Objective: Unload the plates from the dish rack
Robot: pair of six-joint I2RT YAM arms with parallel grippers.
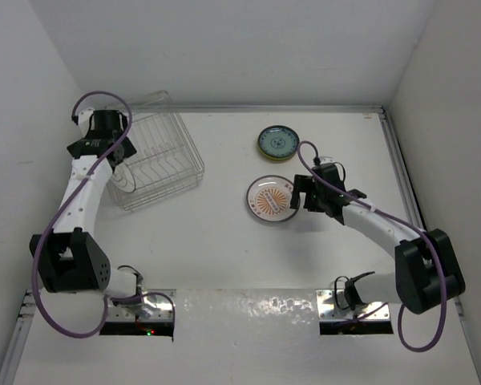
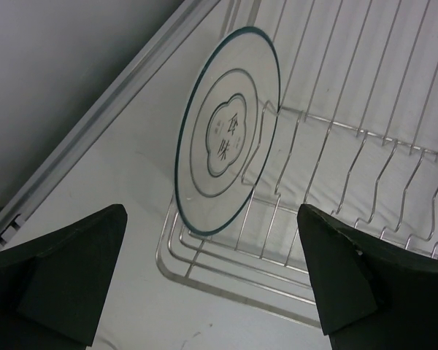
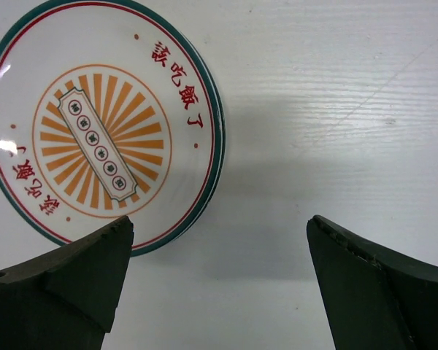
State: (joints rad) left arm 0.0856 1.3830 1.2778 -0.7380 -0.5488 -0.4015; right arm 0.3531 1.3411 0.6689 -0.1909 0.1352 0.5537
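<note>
At ten o'clock on the table (image 1: 224, 265) sits the dish rack (image 1: 164, 148), one white plate (image 2: 226, 131) upright in its slots. A sunburst plate (image 1: 270, 200) lies flat near centre, with a teal plate (image 1: 276, 143) at its twelve o'clock. The left gripper (image 2: 212, 211) is spread wide, facing the white plate. The right gripper (image 3: 220, 221) is spread wide and empty at the sunburst plate's three o'clock.

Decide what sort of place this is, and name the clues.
Likely a robot test cell, not a kitchen: a white table boxed by plain white walls, two arms bolted at its near edge, and just a wire dish rack and a few plates.
</note>
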